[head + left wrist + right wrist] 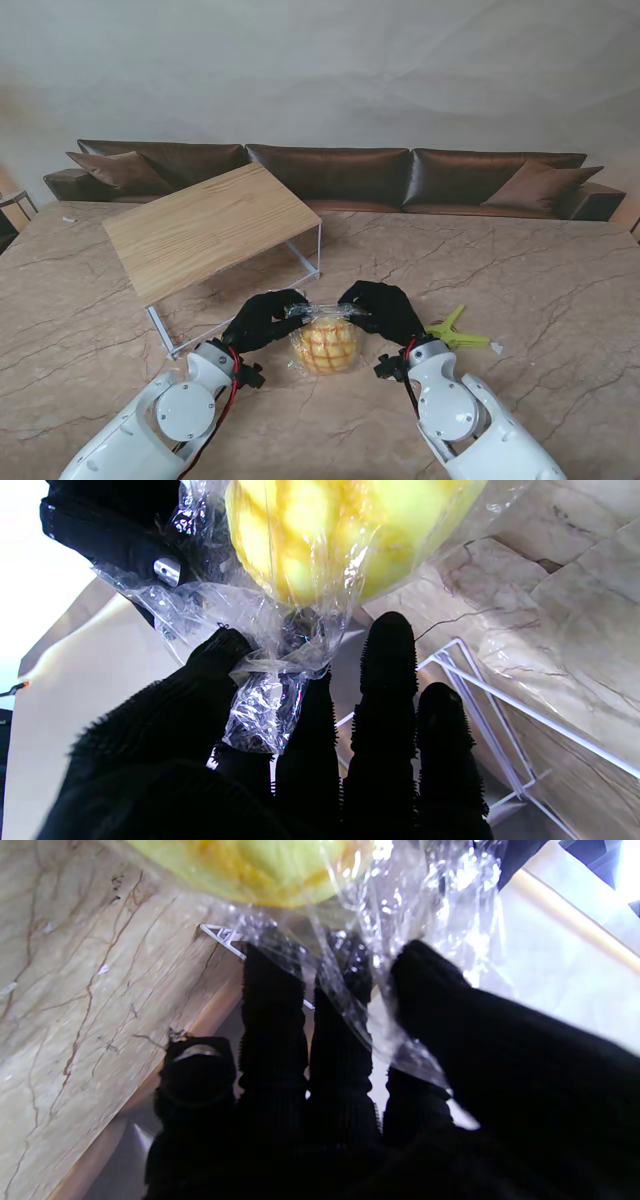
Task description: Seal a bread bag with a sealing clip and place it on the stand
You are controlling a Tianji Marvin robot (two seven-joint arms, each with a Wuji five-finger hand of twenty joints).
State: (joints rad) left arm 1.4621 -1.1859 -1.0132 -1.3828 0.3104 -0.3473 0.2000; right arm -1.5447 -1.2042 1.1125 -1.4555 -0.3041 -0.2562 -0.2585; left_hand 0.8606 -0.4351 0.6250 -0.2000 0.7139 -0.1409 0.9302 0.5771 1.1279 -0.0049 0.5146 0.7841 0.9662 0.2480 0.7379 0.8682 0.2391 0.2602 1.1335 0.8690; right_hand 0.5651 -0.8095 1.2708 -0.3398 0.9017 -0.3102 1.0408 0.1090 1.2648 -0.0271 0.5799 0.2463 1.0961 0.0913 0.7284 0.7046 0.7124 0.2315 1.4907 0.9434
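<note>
Both the left hand [262,318] and right hand [384,308] pinch the bag [325,343] mouth at lower centre of frame, while the clip [455,331], seemingly untouched, lies just right of the right hand.

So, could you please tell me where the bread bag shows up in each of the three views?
Stand view: the bread bag sits between the left hand and right hand, nearer to me than the wooden stand.
Left wrist view: yellow bread in crinkled plastic, plastic pinched by black fingers.
Right wrist view: bread at the frame edge, plastic over the fingers.
Shared landmark: the stand's white wire leg.
</note>
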